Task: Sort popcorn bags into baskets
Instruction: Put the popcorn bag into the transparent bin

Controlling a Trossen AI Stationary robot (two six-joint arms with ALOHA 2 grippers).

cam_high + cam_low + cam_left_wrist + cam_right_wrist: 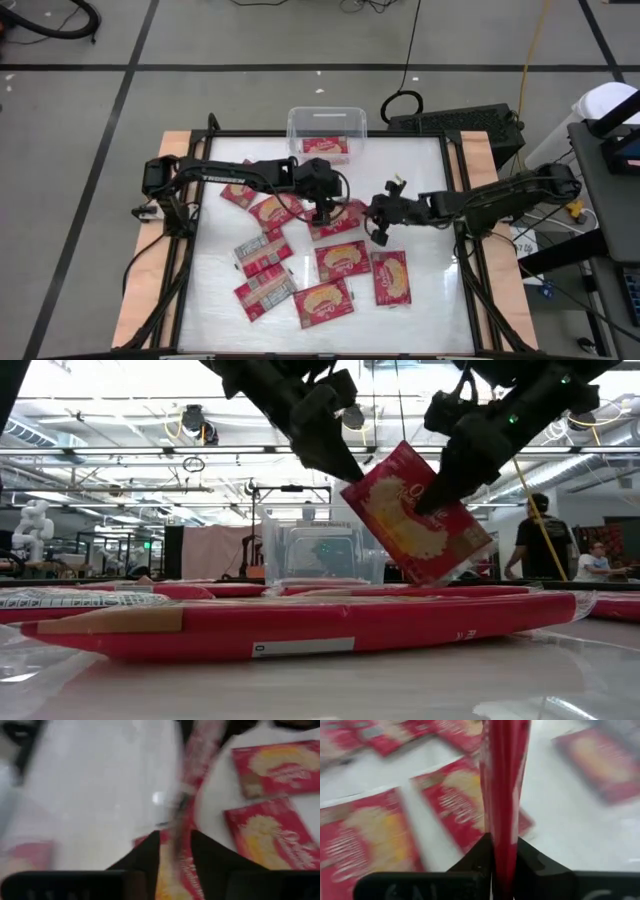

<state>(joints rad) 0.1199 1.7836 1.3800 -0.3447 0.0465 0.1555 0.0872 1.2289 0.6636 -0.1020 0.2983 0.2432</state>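
Note:
One red popcorn bag (415,520) hangs in the air over the middle of the table, tilted, its popcorn picture facing the near edge. My left gripper (322,207) is opening around its left end. My right gripper (380,228) is shut on its right end. Both wrist views show this bag edge-on between the fingers (176,860) (504,850). Several more bags (343,260) lie flat on the white table. The clear basket (327,128) stands at the table's far edge with one bag (325,145) flat inside it. My left gripper has the bag's upper left corner (352,482) between its two opening fingers, slanting down from above and the left. The bag is lifted clear of the table and tilted. My right gripper pinches the bag's upper right edge (447,495) between its two fingers, slanting down from above and the right. The bag's lower part hangs below the fingers, clear of the table.
Flat bags cover the table's near and left parts (265,293) (391,277) (240,192); one long bag (300,625) lies close in the low view. Wooden side boards (140,300) flank the white surface. A person (542,540) stands in the room beyond the table.

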